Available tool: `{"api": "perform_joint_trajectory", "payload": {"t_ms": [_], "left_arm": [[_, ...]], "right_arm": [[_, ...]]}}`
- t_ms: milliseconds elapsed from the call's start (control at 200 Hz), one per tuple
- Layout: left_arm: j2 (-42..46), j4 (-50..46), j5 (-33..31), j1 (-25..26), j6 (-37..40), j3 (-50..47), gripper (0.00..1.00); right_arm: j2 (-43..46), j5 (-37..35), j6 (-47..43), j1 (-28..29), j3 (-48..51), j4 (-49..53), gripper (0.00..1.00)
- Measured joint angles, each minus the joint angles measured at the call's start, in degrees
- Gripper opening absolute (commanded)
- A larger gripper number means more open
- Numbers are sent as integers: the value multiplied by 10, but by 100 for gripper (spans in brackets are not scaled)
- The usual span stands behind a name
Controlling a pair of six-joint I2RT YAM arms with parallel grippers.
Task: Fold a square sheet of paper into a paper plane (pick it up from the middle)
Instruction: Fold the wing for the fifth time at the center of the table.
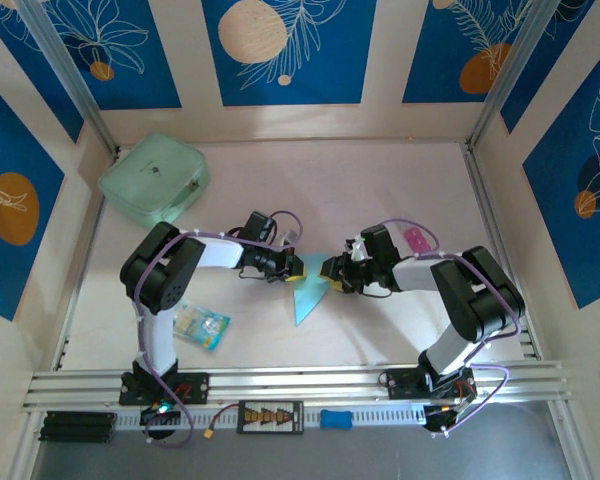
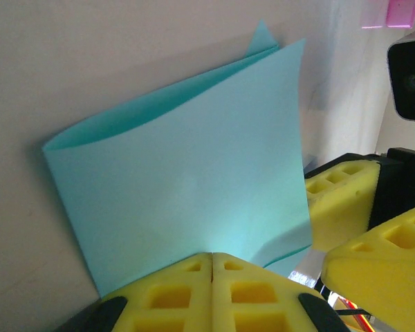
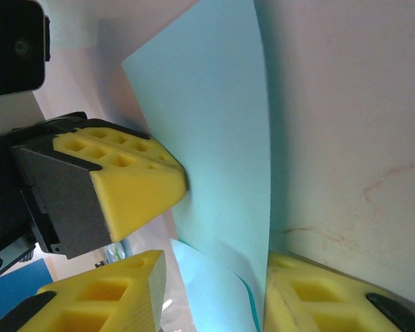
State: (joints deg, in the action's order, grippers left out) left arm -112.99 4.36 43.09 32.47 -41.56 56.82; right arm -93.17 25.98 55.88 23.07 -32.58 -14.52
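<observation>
Handling: sheet of paper (image 2: 187, 200) light, floppy, folded double | left gripper (image 2: 212, 270) clamped on its edge | right gripper (image 3: 214, 277) apart, straddling it | best gripped near the fold.

Cream walls (image 1: 383, 60) close the cell on the left, far and right sides, hung with deep-blue panels (image 1: 330, 70) — white leaf outlines, orange and pale discs. The off-white table (image 1: 380, 190) is evenly lit; aluminium rails (image 1: 300, 382) cross its near edge.

Bright even light; soft shadows on table (image 1: 380, 190); wrist views blurred up close; sheen on paper (image 2: 194, 187)
</observation>
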Motion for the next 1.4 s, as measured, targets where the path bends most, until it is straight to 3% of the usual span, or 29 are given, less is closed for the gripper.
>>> {"api": "perform_joint_trajectory", "payload": {"t_ms": [750,1190,1400], "left_arm": [[1,-1,4,-8,-1,-1,8],[4,3,4,-9,-6,-6,9],[16,3,3,-10,-9,-12,16]], "right_arm": [[-25,8,-17,-5,-25,17,38],[-37,11,-15,-7,-27,2,22],[-38,16,-16,-10,-27,-9,7]]}}
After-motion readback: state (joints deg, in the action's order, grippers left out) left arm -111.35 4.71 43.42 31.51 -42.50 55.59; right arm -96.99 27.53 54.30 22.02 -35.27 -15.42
